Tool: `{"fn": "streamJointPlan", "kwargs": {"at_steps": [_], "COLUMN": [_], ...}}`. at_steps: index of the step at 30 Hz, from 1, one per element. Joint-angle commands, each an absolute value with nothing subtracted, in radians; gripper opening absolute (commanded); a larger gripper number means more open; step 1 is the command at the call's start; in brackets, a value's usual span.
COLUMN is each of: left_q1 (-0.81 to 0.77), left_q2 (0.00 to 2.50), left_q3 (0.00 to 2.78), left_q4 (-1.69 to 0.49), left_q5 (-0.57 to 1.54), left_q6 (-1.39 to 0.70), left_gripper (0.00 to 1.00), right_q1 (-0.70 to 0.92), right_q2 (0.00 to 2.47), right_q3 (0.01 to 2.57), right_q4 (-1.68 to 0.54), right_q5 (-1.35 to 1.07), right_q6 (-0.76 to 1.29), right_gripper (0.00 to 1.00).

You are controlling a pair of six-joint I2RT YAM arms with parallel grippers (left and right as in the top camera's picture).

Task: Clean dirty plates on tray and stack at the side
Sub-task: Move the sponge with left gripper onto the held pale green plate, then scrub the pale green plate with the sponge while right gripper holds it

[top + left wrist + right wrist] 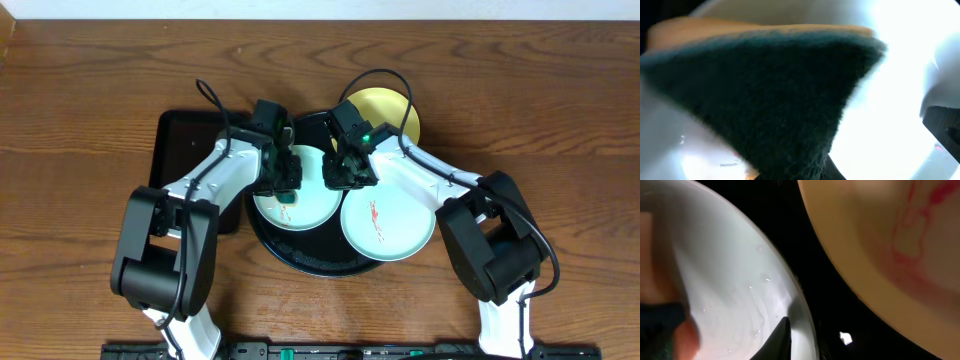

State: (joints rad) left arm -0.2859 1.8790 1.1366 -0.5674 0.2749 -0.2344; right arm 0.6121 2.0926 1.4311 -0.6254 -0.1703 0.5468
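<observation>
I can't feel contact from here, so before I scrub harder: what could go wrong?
The left end effector, gripping the sponge, and the right end effector sit very close over the left plate; a wide stroke could knock them together. The right plate, smeared red, appears to reach over the tray rim, so a bump might tip it off.

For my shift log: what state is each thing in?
Green scouring sponge: held in left claw.
Left pale mint-blue round plate: red smear, under sponge.
Right pale mint-blue round plate: red smear, untouched.
Pale yellow round plate: behind, not stacked.
Large round glossy black tray: carrying both mint plates.
Right claw: at left plate's rim, grip unclear.
</observation>
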Motion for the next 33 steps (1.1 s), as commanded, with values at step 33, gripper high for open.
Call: {"fn": "streamJointPlan", "kwargs": {"at_steps": [33], "left_q1": [-0.303], "left_q2": [1.897], "left_q3": [1.100], "left_q4": [-0.469], "left_q5": [0.141], "left_q6": [-0.243], "left_gripper": [0.08], "right_q1": [0.615], "right_q2": [2.110], "right_q3": [1.438], "right_q4": [-0.616], "right_q5": [-0.166], "right_q6": [0.553], "right_gripper": [0.18]}}
